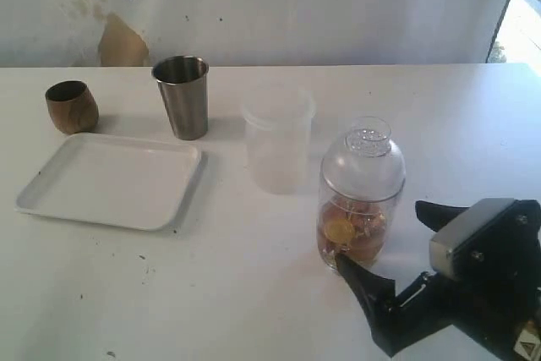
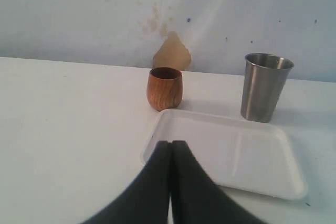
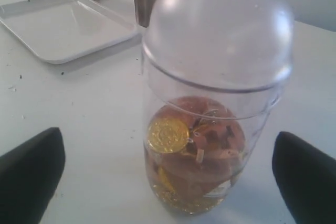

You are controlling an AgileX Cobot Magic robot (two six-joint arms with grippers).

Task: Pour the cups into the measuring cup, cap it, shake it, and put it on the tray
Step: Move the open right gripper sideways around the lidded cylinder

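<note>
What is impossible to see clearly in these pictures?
- Exterior view: the left gripper is outside the frame; the bottom edge cuts off the right gripper.
- All views: the wooden cup and steel tumbler hide their own contents behind their walls.
- Right wrist view: the measuring cup hides most of the steel tumbler.
</note>
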